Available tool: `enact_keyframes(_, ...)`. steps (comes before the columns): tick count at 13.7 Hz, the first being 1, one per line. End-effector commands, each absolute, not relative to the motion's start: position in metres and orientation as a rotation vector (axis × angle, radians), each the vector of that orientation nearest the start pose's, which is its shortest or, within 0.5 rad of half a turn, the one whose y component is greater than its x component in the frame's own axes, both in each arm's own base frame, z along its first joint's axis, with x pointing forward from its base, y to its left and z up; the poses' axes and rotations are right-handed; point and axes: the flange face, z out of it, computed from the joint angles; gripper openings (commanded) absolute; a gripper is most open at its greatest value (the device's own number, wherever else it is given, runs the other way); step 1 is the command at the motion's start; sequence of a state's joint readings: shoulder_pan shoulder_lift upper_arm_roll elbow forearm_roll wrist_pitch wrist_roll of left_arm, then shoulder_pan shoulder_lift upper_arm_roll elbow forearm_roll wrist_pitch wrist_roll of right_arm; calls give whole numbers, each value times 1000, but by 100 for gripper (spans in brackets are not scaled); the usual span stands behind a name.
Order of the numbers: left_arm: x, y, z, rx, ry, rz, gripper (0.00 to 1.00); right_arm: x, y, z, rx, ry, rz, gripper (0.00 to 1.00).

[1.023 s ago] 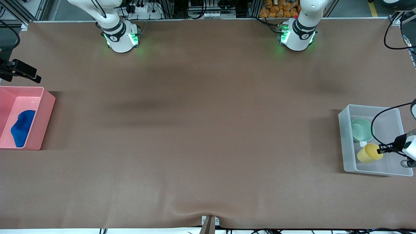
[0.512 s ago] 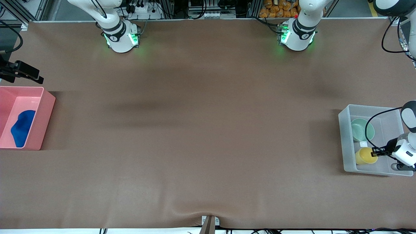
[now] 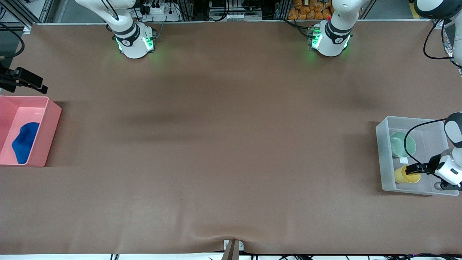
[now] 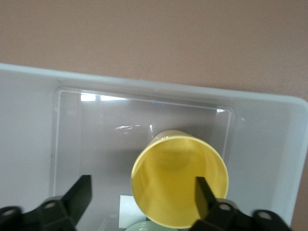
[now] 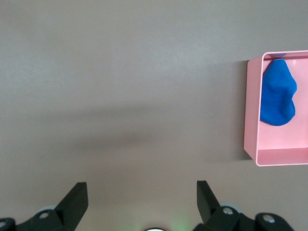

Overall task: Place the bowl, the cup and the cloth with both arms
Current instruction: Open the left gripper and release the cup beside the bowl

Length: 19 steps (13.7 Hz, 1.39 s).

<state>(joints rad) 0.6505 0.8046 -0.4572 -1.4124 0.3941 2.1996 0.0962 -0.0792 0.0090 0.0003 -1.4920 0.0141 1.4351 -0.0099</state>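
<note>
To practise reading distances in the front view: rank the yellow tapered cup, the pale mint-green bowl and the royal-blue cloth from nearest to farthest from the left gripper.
1. Yellow tapered cup: in the clear plastic bin, at the open left gripper.
2. Pale mint-green bowl: same bin, beside the cup, farther from the front camera.
3. Royal-blue cloth: in the pink bin, at the right arm's end of the table.

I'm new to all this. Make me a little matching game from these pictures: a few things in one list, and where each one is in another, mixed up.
Things:
1. cup
2. bowl
3. cloth
4. right gripper

Places:
A. lying in the pink bin
B. in the clear bin, at the left gripper
C. over the brown table
D. in the clear bin, beside the cup, farther from the front camera

Pairs: 1-B, 2-D, 3-A, 4-C
</note>
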Motion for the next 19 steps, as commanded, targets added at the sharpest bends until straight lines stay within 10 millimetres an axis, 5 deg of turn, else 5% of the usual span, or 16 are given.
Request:
enact_keyframes(1,705,224,269,-3097,-18,-137,100,543,-42,652,-3107,93,83,100)
enact_keyframes(8,706,220,301,-3089,-18,-160,100,544,-40,650,-3106,90,88,100)
enact_keyframes(10,705,208,330,-3065,2,-126,100,544,-40,650,-3104,90,88,100)
enact_keyframes(14,703,160,384,-2976,-59,-57,100,544,-39,650,-3101,89,88,100)
enact_keyframes(15,704,134,393,-2990,-102,-47,100,544,-39,650,-3101,89,88,100)
enact_keyframes(19,701,62,409,-2957,-206,34,100,546,-39,647,-3099,89,97,100)
